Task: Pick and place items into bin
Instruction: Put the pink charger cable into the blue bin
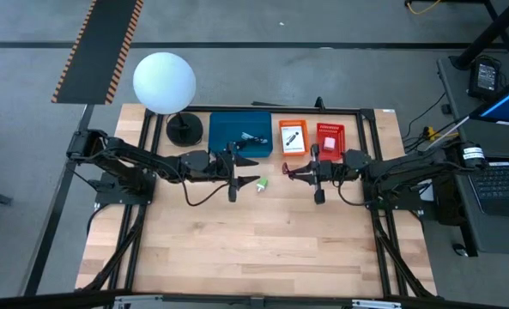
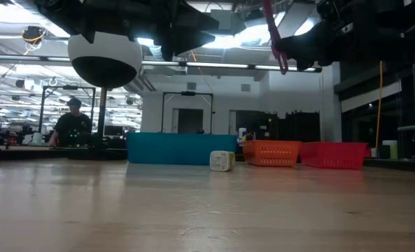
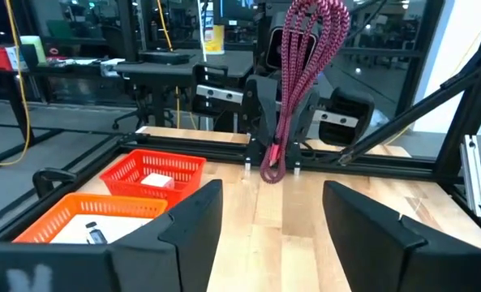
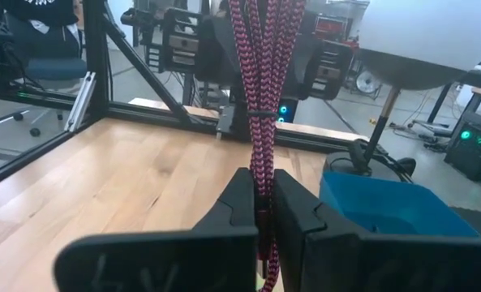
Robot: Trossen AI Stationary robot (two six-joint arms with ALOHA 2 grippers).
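My right gripper [image 1: 299,173] [image 4: 263,212] hovers above the table in front of the orange bin [image 1: 293,137] and is shut on a red-pink braided cord [image 3: 301,73] [image 2: 273,31]. My left gripper [image 1: 237,175] [image 3: 268,231] is open, held in the air in front of the blue bin [image 1: 241,137], facing the right gripper. A small green-and-white lump [image 1: 261,183] [image 2: 222,160] rests on the table between the two grippers. A white printed card lies in the orange bin and a small pale block in the red bin [image 1: 330,137]. Small items lie in the blue bin. My right gripper pinches the bundled cord [image 4: 261,191] between its two fingers, several strands together. The fingers come level from the table's right side and lie across the bundle. The cord is lifted clear of the table and stands roughly upright, its looped end [image 3: 313,20] above the fingers and its other end [image 3: 272,170] below.
The white globe lamp [image 1: 164,81] stands on its black base at the table's far left, beside the blue bin. All three bins sit in a row along the far edge. The near half of the wooden table [image 1: 254,249] is bare wood. A person [image 2: 71,126] is in the room behind.
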